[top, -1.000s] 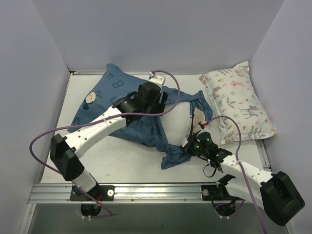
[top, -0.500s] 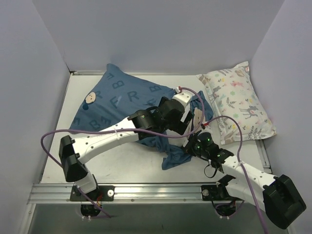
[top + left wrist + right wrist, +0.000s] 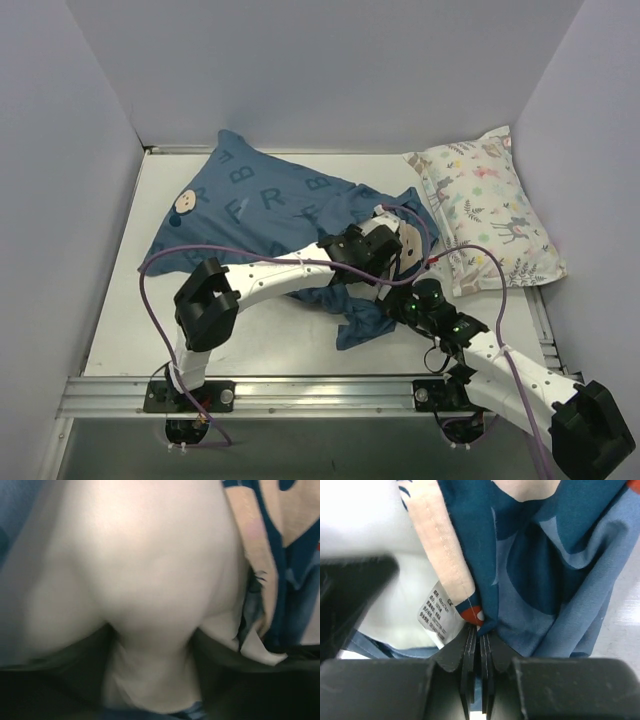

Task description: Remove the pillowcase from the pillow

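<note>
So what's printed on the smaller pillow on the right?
The smaller pillow: pastel deer and leaves on white; clearest from the top camera.

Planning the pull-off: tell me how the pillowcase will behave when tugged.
Probably floppy: the pillowcase lies rumpled, folds bunching at the right gripper. Likely drags the pillow along at first; that white filling looks soft and yielding.

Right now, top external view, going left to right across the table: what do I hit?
pillowcase → left gripper, at the pillowcase's open end → deer-print pillow
</note>
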Robot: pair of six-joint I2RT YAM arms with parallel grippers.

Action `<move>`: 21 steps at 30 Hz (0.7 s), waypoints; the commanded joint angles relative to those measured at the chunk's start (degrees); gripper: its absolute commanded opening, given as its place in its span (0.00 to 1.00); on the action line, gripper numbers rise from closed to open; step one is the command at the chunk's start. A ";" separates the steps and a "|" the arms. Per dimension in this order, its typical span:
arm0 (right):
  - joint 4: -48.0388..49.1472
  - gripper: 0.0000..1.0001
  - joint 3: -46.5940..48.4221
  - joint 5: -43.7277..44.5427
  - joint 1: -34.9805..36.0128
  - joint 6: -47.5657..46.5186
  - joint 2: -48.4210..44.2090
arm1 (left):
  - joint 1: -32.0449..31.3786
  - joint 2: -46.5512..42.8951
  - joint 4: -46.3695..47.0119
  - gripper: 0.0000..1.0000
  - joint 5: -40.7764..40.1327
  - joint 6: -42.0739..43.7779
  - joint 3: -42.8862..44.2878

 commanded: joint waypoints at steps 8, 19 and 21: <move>-3.97 0.18 1.43 4.13 1.15 -2.19 -1.12 | 5.32 5.90 -4.20 0.00 1.90 -2.76 12.30; -6.44 0.12 0.21 7.48 9.76 -1.40 -3.06 | 13.84 9.58 -7.19 0.00 12.17 -7.86 27.79; -6.27 0.10 -0.58 7.84 9.86 -0.96 -2.01 | 14.64 10.90 -7.71 0.00 14.11 -9.18 30.42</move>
